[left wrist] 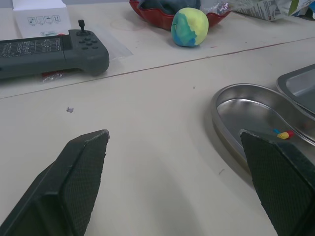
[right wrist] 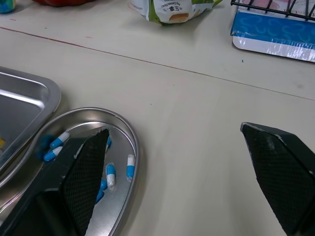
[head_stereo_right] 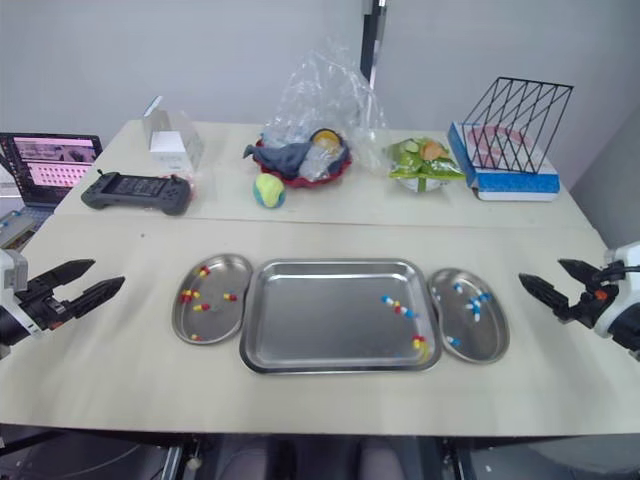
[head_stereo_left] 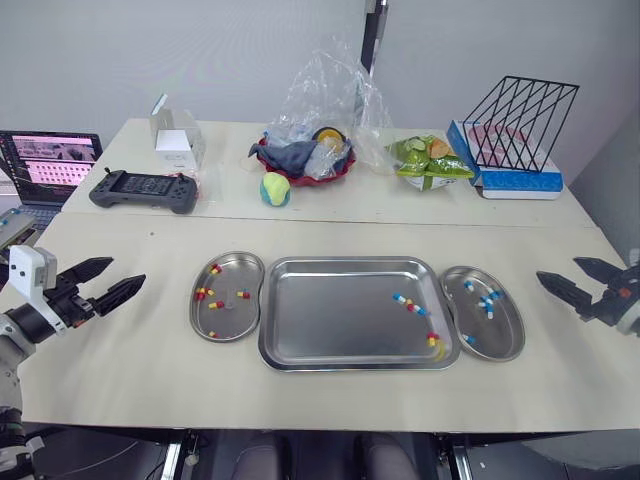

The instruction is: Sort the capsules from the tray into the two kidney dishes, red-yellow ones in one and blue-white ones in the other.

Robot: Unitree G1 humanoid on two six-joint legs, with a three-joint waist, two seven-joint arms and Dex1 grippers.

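Observation:
A steel tray (head_stereo_left: 330, 325) lies mid-table with two blue-white capsules (head_stereo_left: 409, 303) and some red-yellow capsules (head_stereo_left: 433, 339) near its right side. The left kidney dish (head_stereo_left: 246, 268) holds several red-yellow capsules (head_stereo_left: 205, 293). Several blue-white capsules (head_stereo_left: 485, 302) lie in the right kidney dish (head_stereo_left: 507, 338). My left gripper (head_stereo_left: 127, 272) hovers open left of the left dish, with nothing in it. Right of the right dish, my right gripper (head_stereo_left: 558, 270) is open and holds nothing. The right wrist view shows the right dish (right wrist: 134, 147) and its blue-white capsules (right wrist: 110, 174) close by.
Across the back of the table stand a black game controller (head_stereo_left: 146, 190), a white box (head_stereo_left: 178, 138), a red bowl under a plastic bag (head_stereo_left: 305, 155), a yellow-green ball (head_stereo_left: 275, 188), a green snack bag (head_stereo_left: 430, 160) and a wire rack (head_stereo_left: 520, 120). A laptop (head_stereo_left: 50, 160) sits far left.

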